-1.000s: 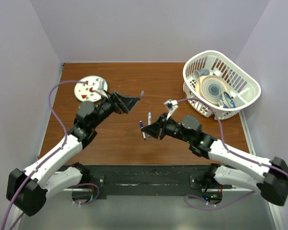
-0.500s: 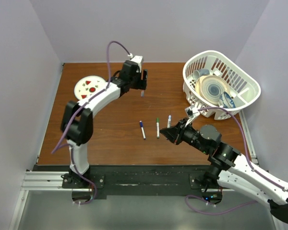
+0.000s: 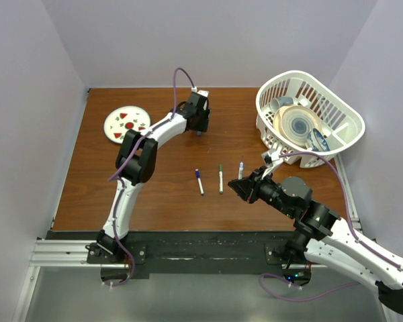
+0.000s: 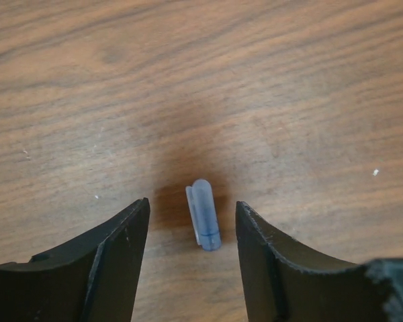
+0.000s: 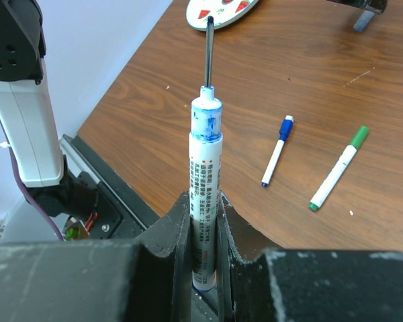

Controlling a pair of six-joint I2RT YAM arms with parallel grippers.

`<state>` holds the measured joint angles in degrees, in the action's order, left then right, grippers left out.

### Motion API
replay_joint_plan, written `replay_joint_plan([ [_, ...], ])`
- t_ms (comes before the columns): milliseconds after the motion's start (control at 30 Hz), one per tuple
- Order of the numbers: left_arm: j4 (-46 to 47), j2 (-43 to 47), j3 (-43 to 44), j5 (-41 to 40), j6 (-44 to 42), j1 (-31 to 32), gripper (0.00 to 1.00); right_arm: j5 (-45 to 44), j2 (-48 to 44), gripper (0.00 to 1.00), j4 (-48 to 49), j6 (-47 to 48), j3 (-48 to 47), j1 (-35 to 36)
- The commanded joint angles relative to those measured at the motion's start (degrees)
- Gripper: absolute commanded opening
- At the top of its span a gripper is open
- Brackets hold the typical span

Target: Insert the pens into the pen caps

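In the left wrist view a small pale blue-grey pen cap (image 4: 204, 216) lies on the wood between the open jaws of my left gripper (image 4: 192, 204), touching neither finger. In the top view the left gripper (image 3: 200, 129) is at the far middle of the table. My right gripper (image 5: 205, 225) is shut on a white pen (image 5: 205, 168) with a bare blue tip, which also shows in the top view (image 3: 241, 168) beyond the gripper (image 3: 246, 185). Two more pens lie on the table, one blue-ended (image 3: 199, 181) and one green-ended (image 3: 220, 178).
A round white plate (image 3: 126, 124) with red pieces sits at the far left. A white basket (image 3: 336, 107) holding dishes stands at the far right. The table's near edge and a black rail (image 3: 201, 245) run below the arms.
The left arm has swung from near the plate to the far middle and lowered its open jaws around the cap. The right gripper has kept hold of its pen and moved a little to the right.
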<state>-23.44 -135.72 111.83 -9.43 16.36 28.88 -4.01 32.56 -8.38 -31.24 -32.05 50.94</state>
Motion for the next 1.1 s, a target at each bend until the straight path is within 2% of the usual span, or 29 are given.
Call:
replay_joint_plan([
  [0,-0.2,-1.1,3.4,-4.1,-0.7,-0.4,0.57,-2.3,-1.0,0.0,0.6,1.8,-0.9,0.0],
  [333,-0.7,-4.0,3.7,-2.2,-2.8,-0.5,0.52,-2.6,-1.2,0.0,1.0,1.4,-0.9,0.0],
  [433,-0.6,-4.7,3.7,-1.6,-3.0,-0.5,0.48,-2.5,-1.4,0.0,0.9,1.1,-0.9,0.1],
  [533,-1.1,-5.2,3.7,-0.9,-3.2,-0.5,0.37,-2.5,-1.5,0.0,0.6,0.8,-1.0,0.0],
  [667,-2.7,-4.4,2.1,-0.5,-3.3,-0.4,0.15,-2.4,-1.3,0.0,0.6,0.6,-1.2,0.0],
  [767,-1.4,-1.0,-5.6,-0.8,-2.6,-0.5,0.01,-1.7,-0.6,0.0,0.6,0.1,-1.2,0.0],
  [833,1.3,3.4,-10.6,-0.3,-0.8,-0.5,0.0,-1.3,0.0,0.0,1.2,-0.2,-0.8,0.0],
  [900,4.5,9.2,-19.2,2.5,0.7,-0.4,0.0,-0.4,0.6,0.0,1.8,-1.1,0.1,0.0],
  [1067,16.7,22.5,-37.3,12.3,6.5,-0.7,0.0,1.4,4.4,0.0,5.9,-3.5,3.0,0.0],
])
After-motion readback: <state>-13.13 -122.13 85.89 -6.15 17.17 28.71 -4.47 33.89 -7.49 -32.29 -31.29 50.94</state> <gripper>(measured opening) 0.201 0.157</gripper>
